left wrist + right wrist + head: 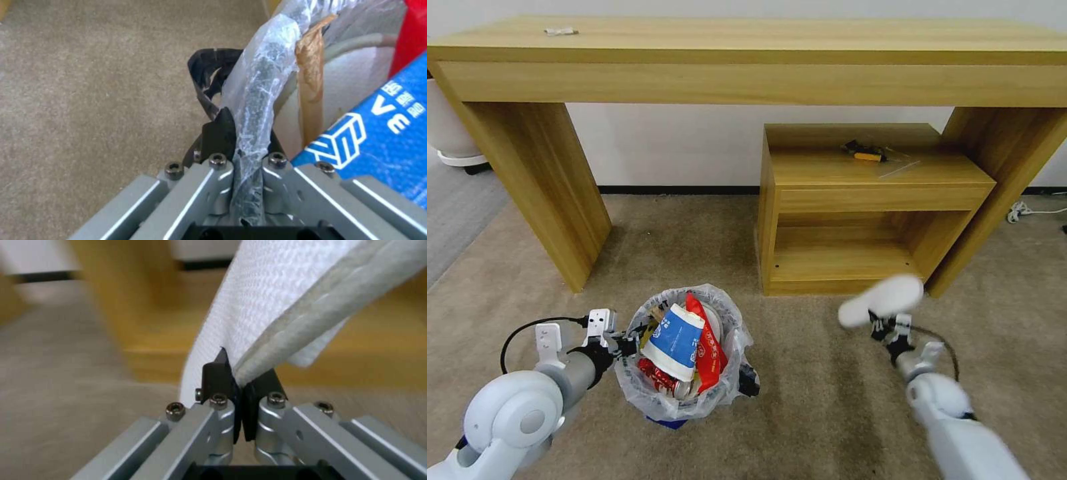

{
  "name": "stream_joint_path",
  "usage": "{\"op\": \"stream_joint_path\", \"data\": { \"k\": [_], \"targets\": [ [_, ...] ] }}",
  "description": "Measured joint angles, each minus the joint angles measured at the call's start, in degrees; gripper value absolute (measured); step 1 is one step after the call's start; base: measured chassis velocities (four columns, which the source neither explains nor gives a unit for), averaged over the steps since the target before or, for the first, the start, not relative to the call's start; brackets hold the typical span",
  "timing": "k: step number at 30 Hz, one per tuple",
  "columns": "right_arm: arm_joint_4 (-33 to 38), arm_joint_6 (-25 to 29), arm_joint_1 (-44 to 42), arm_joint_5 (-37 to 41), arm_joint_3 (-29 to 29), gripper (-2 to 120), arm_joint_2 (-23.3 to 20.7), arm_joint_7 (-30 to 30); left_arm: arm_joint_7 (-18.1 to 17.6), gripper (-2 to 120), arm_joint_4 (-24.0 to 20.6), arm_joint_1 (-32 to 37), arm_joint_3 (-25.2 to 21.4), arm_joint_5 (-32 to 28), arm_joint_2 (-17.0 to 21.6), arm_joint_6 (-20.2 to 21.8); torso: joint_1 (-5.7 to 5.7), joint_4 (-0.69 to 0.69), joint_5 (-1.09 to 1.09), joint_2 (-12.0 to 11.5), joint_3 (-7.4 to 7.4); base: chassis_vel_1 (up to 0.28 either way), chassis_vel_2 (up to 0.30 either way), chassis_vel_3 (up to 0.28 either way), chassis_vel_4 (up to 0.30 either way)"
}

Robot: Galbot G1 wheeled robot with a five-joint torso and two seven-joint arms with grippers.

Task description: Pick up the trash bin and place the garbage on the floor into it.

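1. Two grippers are at work. The left gripper [624,346] is clamped on the plastic-lined rim of the trash bin [684,393], at the bin's left side; in the left wrist view its fingers [220,133] pinch the bag-wrapped edge.
2. The right gripper [882,325] is to the right of the bin and well apart from it, jaws clenched on one white insole [882,300] held off the floor [820,400].
3. Inside the bin I count one blue-white packet [674,341], one red wrapper [707,347] and one crushed can [660,377]; a brown stick [310,83] shows in the left wrist view. More may lie hidden beneath.
4. Progress, as I judge it: the bin is in hand and nearly full, so most of the job looks done. The insole has yet to go in.
5. No loose litter shows on the carpet around the bin, so this insole may be the last piece.
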Motion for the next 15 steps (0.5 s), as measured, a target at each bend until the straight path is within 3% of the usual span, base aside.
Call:
{"op": "stream_joint_path", "data": {
  "k": [3,5,10,15],
  "targets": [
    [5.87,-1.5,-0.69,0.53,-0.02,0,-3.36,-4.5,-0.45,1,0.32,-0.32,0.22,-0.15,0.51,0.0,0.0,0.01,-0.05,0.01,0.0,0.0,0.0,0.0,0.0],
    [13.69,-4.0,-0.86,3.21,-1.45,0,-7.04,-7.83,-0.68,1,0.87,-0.7,0.58,-0.17,1.15,0.0,0.0,0.02,-0.02,0.01,0.0,0.0,0.0,0.0,0.0],
    [21.79,-7.63,1.65,8.08,-6.36,0,-10.49,-8.6,-1.6,1,1.36,-1.34,1.42,-0.18,1.36,0.0,0.0,0.01,-0.03,0.0,0.0,0.0,0.0,0.0,0.0],
    [24.53,-9.71,7.96,12.72,-13.24,0,-11.47,-8.53,-2.85,1,1.37,-2.51,2.96,-1.04,2.73,0.0,0.0,0.03,-0.02,0.0,0.0,0.0,0.0,0.0,0.0]
  ]
}}
